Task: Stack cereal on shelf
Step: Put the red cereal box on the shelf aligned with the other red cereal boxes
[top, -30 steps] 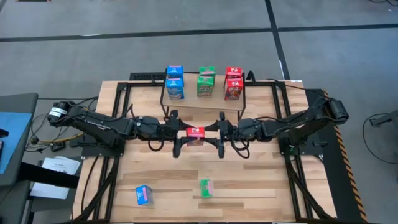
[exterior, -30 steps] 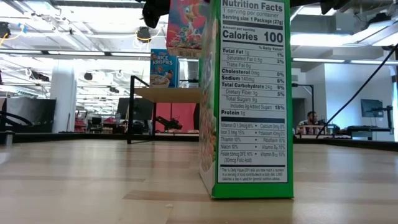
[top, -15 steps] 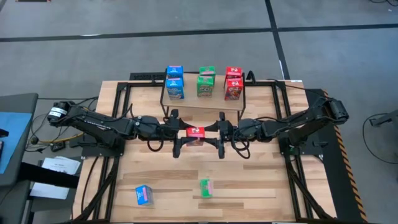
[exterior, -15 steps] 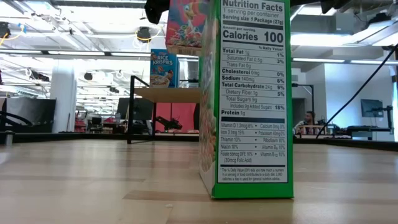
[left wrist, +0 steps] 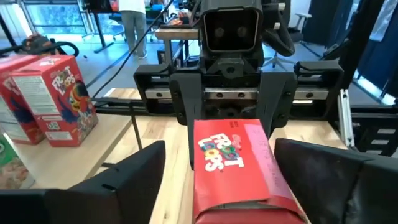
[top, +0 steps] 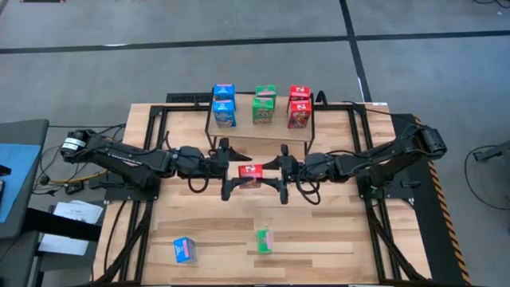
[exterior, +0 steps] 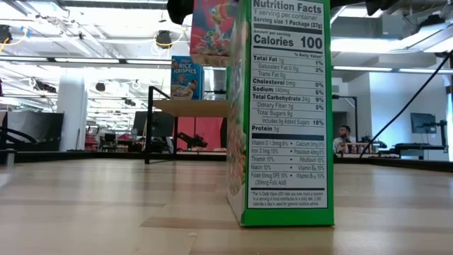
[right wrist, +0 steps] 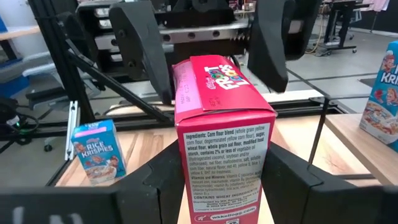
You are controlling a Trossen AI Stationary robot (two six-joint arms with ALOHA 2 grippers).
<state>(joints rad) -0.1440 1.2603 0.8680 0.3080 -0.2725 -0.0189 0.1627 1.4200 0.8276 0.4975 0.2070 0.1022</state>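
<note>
A red cereal box [top: 251, 171] hangs above the table's middle between my two grippers, which point level at each other. My right gripper [top: 269, 170] [right wrist: 224, 165] is shut on it. My left gripper [top: 236, 170] [left wrist: 219, 152] is open, with a finger on either side of the box and a gap to each. Behind stands the shelf [top: 259, 132], bearing blue [top: 224, 108], green [top: 264, 107] and red [top: 300, 108] boxes in rows of two, one behind the other. A blue box [top: 185, 250] and a green box [top: 264, 241] stand on the table near its front edge. My right gripper pinches the red box between its two fingers by two opposite sides [right wrist: 185, 158], at the end with the ingredients panel. The fingers come level from the table's right side and lie along the box. The box hangs upright, printed front towards the table's front edge, clear of the table.
In the low view the green box [exterior: 283, 106] fills the foreground and hides much of the shelf [exterior: 191, 106]. Black frame rails [top: 143, 159] run along the table's left and right sides. Bare wood lies between the two loose boxes and the arms.
My left gripper has opened and let go of the red box, staying where it was. The box hangs as before, held by my right gripper alone.
</note>
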